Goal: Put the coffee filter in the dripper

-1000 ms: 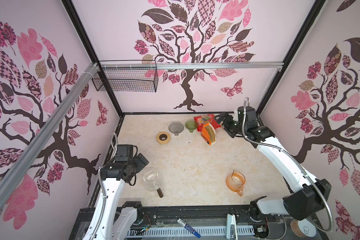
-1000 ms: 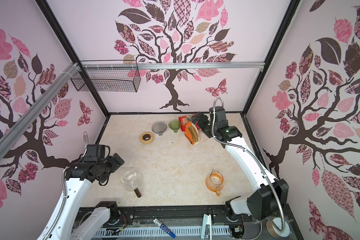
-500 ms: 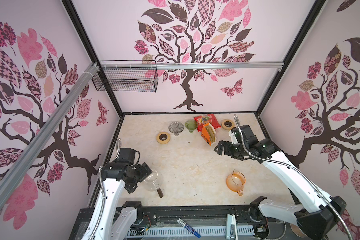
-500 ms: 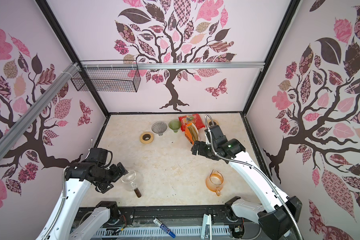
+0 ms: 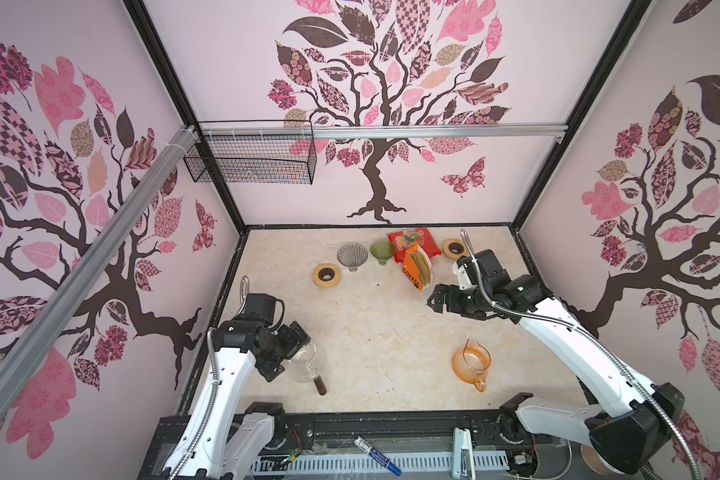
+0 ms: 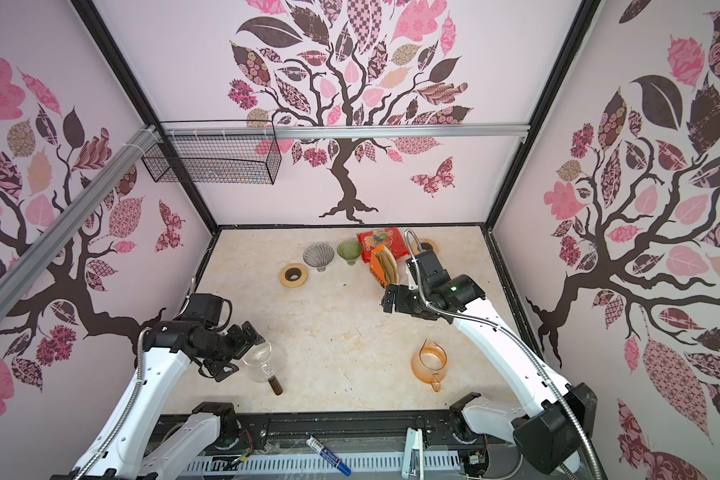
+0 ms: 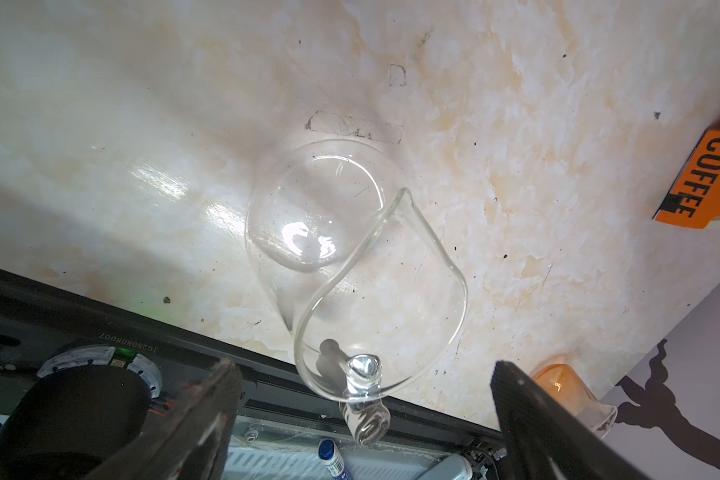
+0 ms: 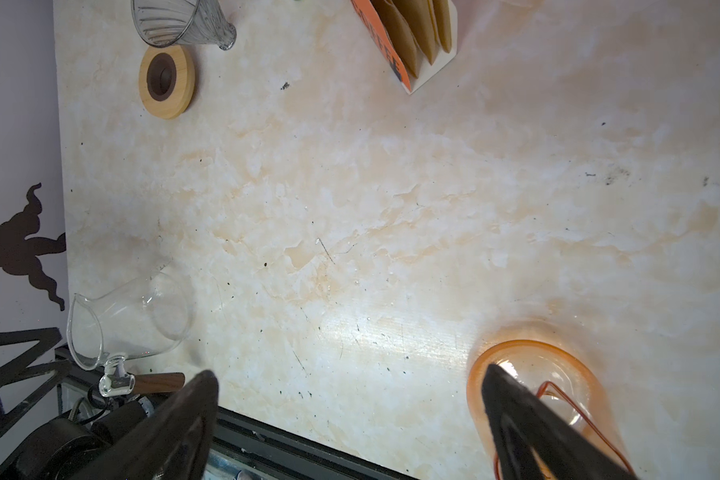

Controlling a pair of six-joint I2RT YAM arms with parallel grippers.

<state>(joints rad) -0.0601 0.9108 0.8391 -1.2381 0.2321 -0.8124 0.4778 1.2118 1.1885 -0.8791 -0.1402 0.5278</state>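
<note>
**A:** Nearest, the left tool [image 7: 362, 365] hangs by the clear jug [image 5: 303, 362], jaws apart and empty. Further in, the right tool [image 5: 436, 298] is also spread wide and holds nothing, just short of the filters [image 5: 424, 266].

**B:** Where do they sit?

**A:** Upright in the orange holder [image 5: 410, 276] at the far side of the table [image 5: 371, 332], near the grey dripper [image 5: 352, 254] and green dripper [image 5: 382, 249].

**B:** Handling?

**A:** Thin paper, I'd judge: light, floppy, likely to lift in pairs. Pinch one top edge gently.
</note>
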